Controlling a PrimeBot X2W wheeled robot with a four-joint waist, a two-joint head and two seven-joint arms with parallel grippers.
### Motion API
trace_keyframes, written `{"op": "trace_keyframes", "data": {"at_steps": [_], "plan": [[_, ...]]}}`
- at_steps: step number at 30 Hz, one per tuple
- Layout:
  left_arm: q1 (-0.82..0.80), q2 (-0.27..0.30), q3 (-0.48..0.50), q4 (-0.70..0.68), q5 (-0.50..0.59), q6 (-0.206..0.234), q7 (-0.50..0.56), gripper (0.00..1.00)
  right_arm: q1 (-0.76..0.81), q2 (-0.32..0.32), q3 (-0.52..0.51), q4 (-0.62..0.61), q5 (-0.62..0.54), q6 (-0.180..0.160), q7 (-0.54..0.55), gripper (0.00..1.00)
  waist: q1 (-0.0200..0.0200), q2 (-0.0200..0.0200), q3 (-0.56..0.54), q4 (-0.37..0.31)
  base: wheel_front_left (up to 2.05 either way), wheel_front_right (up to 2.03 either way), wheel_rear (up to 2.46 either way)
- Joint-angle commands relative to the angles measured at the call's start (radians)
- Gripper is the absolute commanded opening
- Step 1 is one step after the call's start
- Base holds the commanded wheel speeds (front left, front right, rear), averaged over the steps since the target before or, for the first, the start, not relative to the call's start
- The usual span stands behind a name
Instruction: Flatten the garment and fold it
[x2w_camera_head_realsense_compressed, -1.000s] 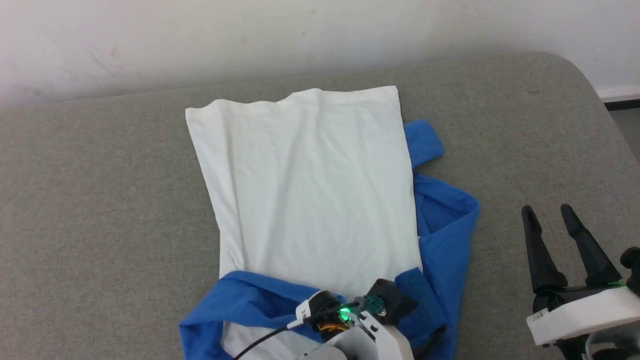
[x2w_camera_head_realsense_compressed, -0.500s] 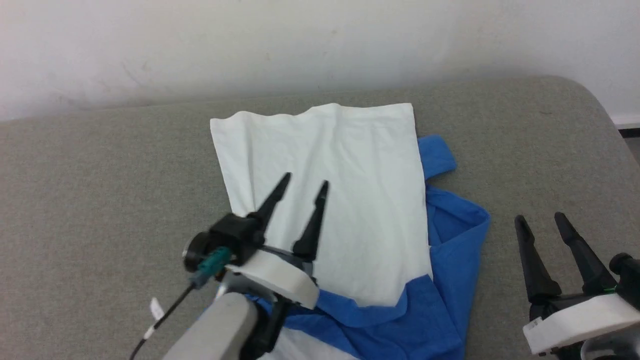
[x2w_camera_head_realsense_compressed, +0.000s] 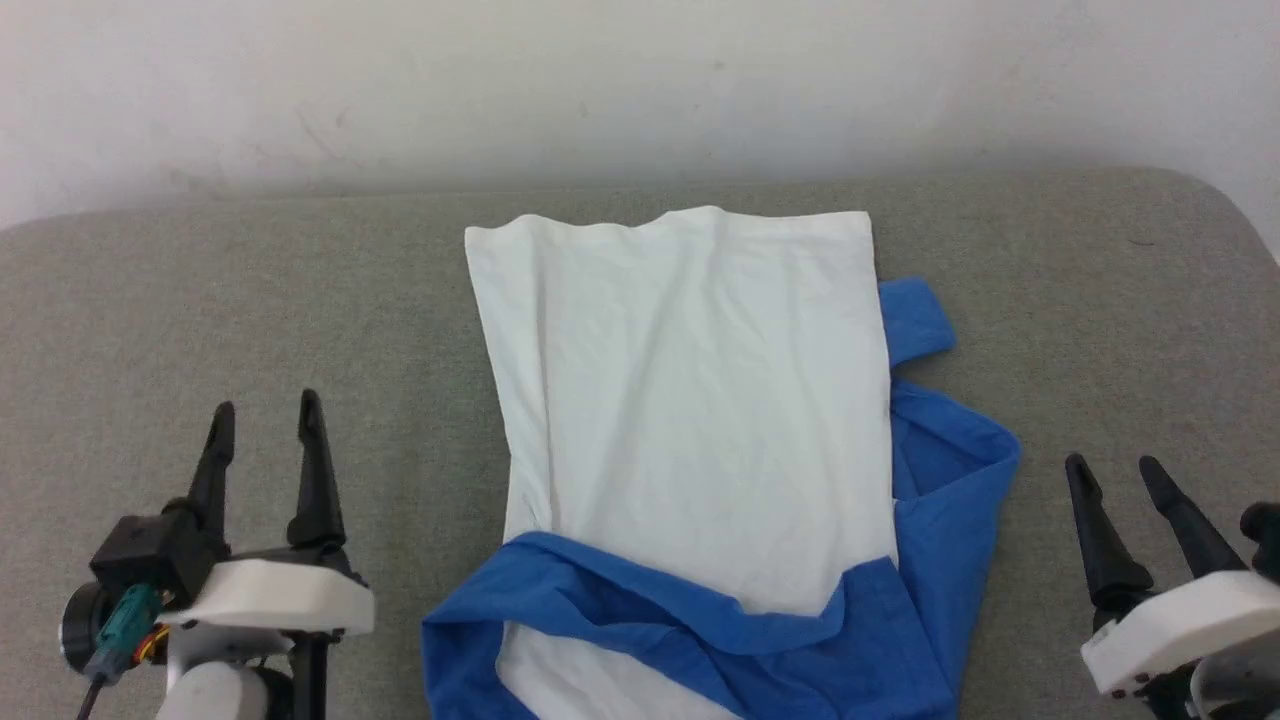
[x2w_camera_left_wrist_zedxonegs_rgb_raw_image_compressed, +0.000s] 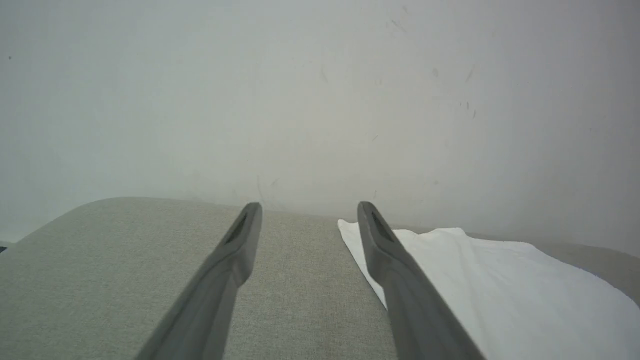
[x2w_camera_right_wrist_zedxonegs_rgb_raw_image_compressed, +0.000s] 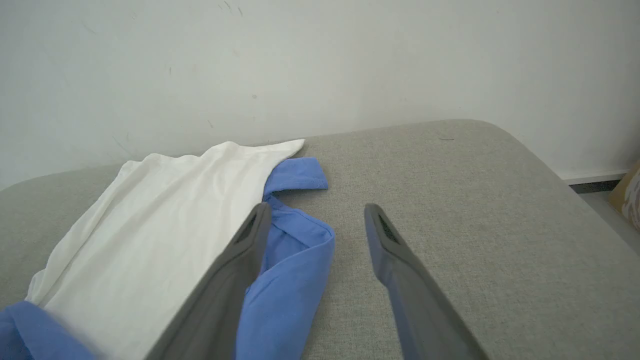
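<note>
Head view: the garment (x2w_camera_head_realsense_compressed: 690, 400) lies on the grey cushion (x2w_camera_head_realsense_compressed: 200, 300) between the two grippers, touching neither; its white panel runs out beyond both sets of fingertips, a blue band crosses its near end level with the gripper bodies, and a bunched blue sleeve (x2w_camera_head_realsense_compressed: 950, 450) spills out on the side toward the right gripper (x2w_camera_head_realsense_compressed: 1112, 463); that gripper stands with its fingers spread and empty, near the blue fold but apart from it; the left gripper (x2w_camera_head_realsense_compressed: 265, 405) is likewise spread and empty, farther off on its own side.

Left wrist view: the fingers of the left gripper (x2w_camera_left_wrist_zedxonegs_rgb_raw_image_compressed: 308, 206) gape over bare cushion (x2w_camera_left_wrist_zedxonegs_rgb_raw_image_compressed: 125, 250); the white edge of the garment (x2w_camera_left_wrist_zedxonegs_rgb_raw_image_compressed: 475, 280) shows just inside the right-hand finger, its far corner in view between the two fingertips.

Right wrist view: the right gripper (x2w_camera_right_wrist_zedxonegs_rgb_raw_image_compressed: 318, 207) is wide apart with nothing between its fingers; the garment (x2w_camera_right_wrist_zedxonegs_rgb_raw_image_compressed: 165, 225) lies off its left-hand finger, the blue sleeve cuff (x2w_camera_right_wrist_zedxonegs_rgb_raw_image_compressed: 297, 175) ahead of that fingertip.

Judgement: the loose blue side looks like the fold in hand; the right gripper should pinch both layers at the sleeve's outer edge, lift low, and lay it across the white panel; a shallow pinch would likely drag one layer and wrinkle the flat part.
</note>
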Motion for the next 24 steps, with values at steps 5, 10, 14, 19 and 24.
{"op": "trace_keyframes", "data": {"at_steps": [5,10,14,19,24], "plan": [[0.055,-0.011,0.070,-0.033,0.042,-0.045,-0.005,1.00,-0.182,-0.090,-0.031,0.219,0.087,-0.001,0.089,1.00,0.0001,0.0000,0.053,0.037,0.00,0.00,0.00],[0.029,-0.053,0.079,-0.061,0.070,-0.081,-0.005,1.00,-0.407,-0.176,0.004,0.430,0.179,-0.001,0.186,1.00,0.0001,0.0000,0.134,0.080,0.00,0.00,0.00],[-0.003,-0.096,0.081,-0.076,0.095,-0.106,-0.005,1.00,-0.580,-0.224,0.066,0.586,0.238,-0.001,0.296,1.00,0.0001,0.0000,0.193,0.114,0.00,0.00,0.00],[-0.036,-0.136,0.077,-0.083,0.123,-0.136,-0.005,1.00,-0.713,-0.258,0.123,0.713,0.277,-0.001,0.391,1.00,0.0001,0.0000,0.242,0.148,0.00,0.00,0.00],[-0.071,-0.173,0.066,-0.080,0.153,-0.176,-0.005,1.00,-0.832,-0.281,0.159,0.846,0.297,-0.001,0.446,1.00,0.0001,0.0000,0.292,0.174,0.00,0.00,0.00]]}}
